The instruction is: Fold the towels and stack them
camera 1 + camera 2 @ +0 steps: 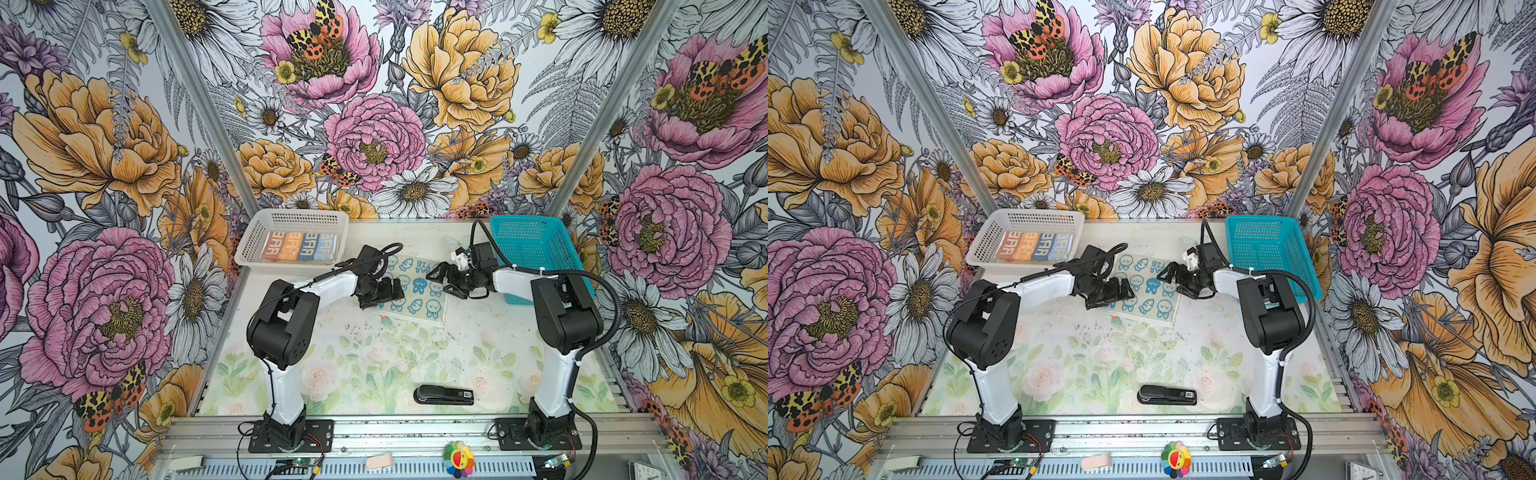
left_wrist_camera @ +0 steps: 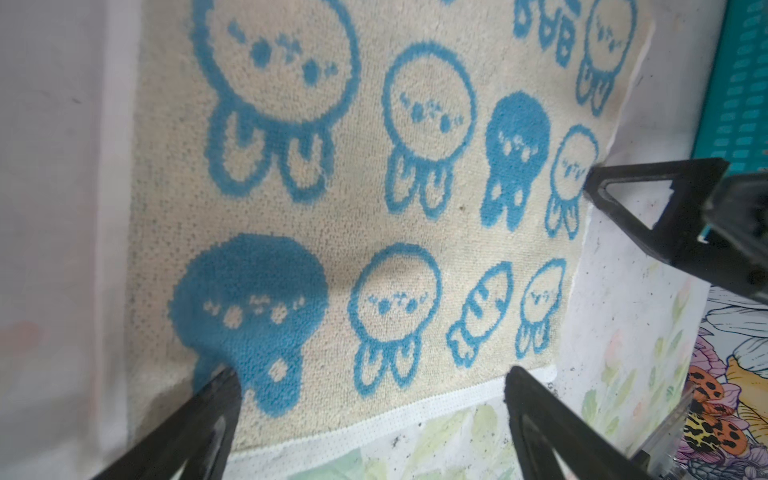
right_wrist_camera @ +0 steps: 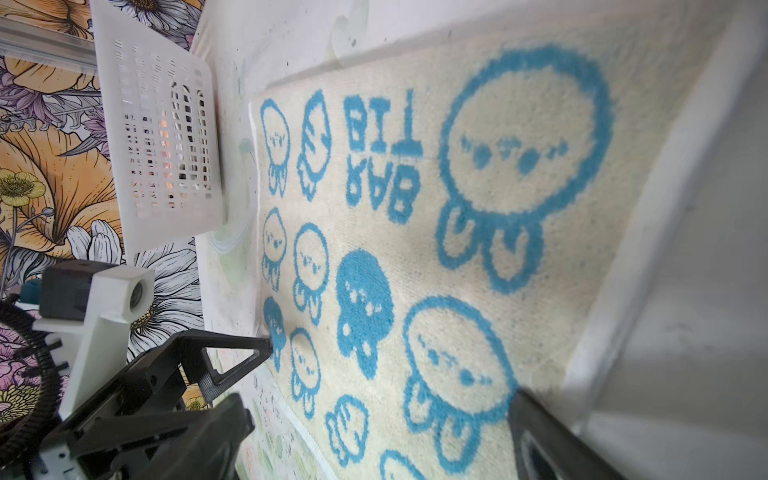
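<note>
Left gripper (image 1: 388, 293), jaws spread wide and holding nothing, hangs low over the left edge of a cream towel (image 1: 422, 299) printed with blue bunnies. Behind it and further left, a white basket (image 1: 291, 216) holds a folded striped towel (image 1: 299, 247).

The cream towel lies flat and unfolded on the table (image 1: 374, 365), mid-back in both top views and turned slightly askew. It looks close to square, so no long axis can be called.

From the left wrist, the towel's white hem runs across the gap between the gripper's fingers (image 2: 199, 415), near a front corner.

The right gripper (image 1: 440, 282), equally wide and empty, stands at the opposite side edge, a little further back, with the teal basket (image 1: 536, 245) just beyond it. In the right wrist view, one fingertip of the left gripper (image 3: 266, 345) sits at the towel's far border.

The cloth lies squarely between the two arms, each about as near to its own side. The fold appears not yet begun, and a first pinch would likely fall on these opposite edges.
</note>
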You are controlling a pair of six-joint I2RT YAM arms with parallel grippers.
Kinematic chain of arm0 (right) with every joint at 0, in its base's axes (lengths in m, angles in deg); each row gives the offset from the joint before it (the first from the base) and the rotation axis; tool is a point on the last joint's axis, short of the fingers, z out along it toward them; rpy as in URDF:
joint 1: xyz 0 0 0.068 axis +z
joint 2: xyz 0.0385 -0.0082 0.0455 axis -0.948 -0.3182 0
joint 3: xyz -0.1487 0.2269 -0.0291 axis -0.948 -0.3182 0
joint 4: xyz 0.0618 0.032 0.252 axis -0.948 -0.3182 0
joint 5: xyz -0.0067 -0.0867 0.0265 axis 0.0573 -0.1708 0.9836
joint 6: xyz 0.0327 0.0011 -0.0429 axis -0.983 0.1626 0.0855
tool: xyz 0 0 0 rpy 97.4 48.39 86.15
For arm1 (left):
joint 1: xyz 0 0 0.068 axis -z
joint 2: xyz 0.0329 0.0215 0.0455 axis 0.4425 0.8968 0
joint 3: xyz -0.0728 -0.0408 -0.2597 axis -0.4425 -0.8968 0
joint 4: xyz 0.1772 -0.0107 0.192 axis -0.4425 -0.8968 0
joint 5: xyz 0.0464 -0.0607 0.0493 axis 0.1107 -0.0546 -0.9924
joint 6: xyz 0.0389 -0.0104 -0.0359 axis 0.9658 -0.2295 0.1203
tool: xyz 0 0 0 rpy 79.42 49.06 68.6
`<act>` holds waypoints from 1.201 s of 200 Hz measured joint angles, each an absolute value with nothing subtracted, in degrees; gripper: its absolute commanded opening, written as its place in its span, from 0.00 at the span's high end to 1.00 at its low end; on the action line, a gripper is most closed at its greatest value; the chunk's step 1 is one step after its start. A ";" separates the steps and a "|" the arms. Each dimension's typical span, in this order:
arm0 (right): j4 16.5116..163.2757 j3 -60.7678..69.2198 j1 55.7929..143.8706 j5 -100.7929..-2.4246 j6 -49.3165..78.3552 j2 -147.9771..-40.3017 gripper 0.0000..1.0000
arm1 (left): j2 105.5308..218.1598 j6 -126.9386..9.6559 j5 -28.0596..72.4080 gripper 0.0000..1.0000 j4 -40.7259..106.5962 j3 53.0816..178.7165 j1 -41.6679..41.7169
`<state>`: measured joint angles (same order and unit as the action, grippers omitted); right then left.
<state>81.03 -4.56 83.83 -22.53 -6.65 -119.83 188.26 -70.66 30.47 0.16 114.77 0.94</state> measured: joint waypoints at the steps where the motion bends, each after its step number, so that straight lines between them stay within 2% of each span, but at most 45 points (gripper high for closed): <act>1: 81.05 -4.52 83.81 -22.53 -6.65 -119.87 0.01 | 188.26 -70.68 30.47 0.01 0.20 114.68 1.02; 87: 75.63 1.74 80.53 -21.54 0.43 -123.39 0.01 | 187.58 -74.79 30.37 0.01 5.69 111.91 7.34; 151: 69.60 4.14 79.35 -25.50 4.19 -122.82 0.01 | 187.29 -76.23 30.69 0.01 5.14 112.52 6.92; 240: 55.88 22.02 78.96 -41.41 13.76 -123.98 0.01 | 189.59 -70.92 30.61 0.01 -1.68 136.26 0.91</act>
